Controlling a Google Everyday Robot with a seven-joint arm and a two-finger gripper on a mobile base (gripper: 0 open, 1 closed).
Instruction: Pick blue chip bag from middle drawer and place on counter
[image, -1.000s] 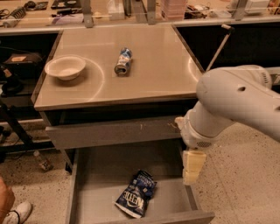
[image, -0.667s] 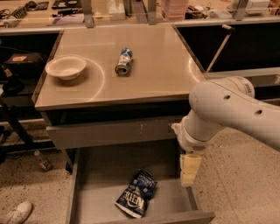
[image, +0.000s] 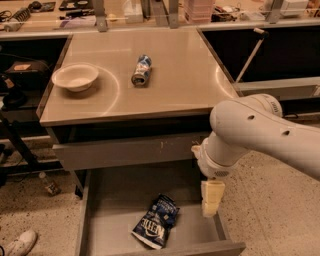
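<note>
The blue chip bag (image: 156, 221) lies crumpled on the flat bottom of the open middle drawer (image: 110, 210), near its front centre. My gripper (image: 210, 206) hangs from the white arm over the drawer's right side, its pale fingers pointing down. It is to the right of the bag and a little above it, not touching it. The counter (image: 180, 80) is the shiny beige top of the cabinet above the drawer.
A white bowl (image: 75, 77) sits on the counter's left part. A blue-and-white can (image: 141, 70) lies on its side near the counter's middle. The drawer front above (image: 125, 150) overhangs the drawer's back. A cluttered shelf runs along the back. A shoe (image: 17, 243) shows at bottom left.
My arm has shifted left and down, bringing the gripper lower over the drawer's right side and nearer the bag. The bag has not moved.
</note>
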